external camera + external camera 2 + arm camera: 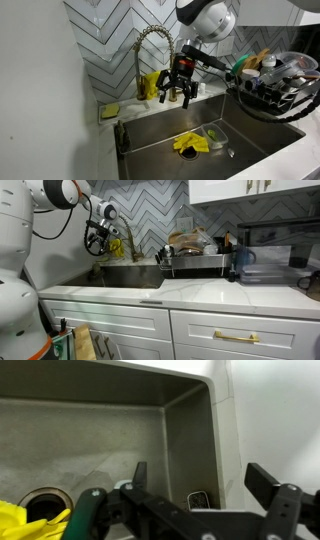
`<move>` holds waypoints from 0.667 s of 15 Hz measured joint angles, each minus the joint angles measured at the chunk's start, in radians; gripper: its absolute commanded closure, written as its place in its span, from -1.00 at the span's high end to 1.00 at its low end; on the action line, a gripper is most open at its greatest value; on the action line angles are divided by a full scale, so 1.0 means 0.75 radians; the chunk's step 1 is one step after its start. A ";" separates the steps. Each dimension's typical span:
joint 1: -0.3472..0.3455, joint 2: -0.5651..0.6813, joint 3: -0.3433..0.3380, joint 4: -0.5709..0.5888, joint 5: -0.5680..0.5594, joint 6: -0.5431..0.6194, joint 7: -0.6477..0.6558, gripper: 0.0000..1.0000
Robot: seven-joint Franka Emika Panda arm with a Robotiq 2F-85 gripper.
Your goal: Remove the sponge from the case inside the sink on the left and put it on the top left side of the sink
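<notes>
A yellow-green sponge [110, 111] lies on the counter ledge at the sink's back left corner. The small case [219, 138] lies on the sink floor with something green in it. My gripper [178, 92] hangs above the sink [160, 128] next to the faucet [150, 42], to the right of the sponge and apart from it. Its fingers are spread and empty. It also shows in an exterior view [97, 242]. In the wrist view the gripper [200, 480] is open over the sink floor, with nothing between the fingers.
Yellow gloves [190, 144] lie on the sink floor beside the case and show in the wrist view [30, 525] near the drain [45, 500]. A full dish rack [275, 80] stands to the right. A dark object [121, 136] stands at the sink's left edge.
</notes>
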 measured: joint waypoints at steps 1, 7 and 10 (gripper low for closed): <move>0.000 0.000 0.000 0.000 0.000 0.000 0.000 1.00; 0.043 0.081 0.013 0.085 0.000 -0.004 -0.013 1.00; 0.135 0.171 0.019 0.167 -0.001 0.005 0.085 1.00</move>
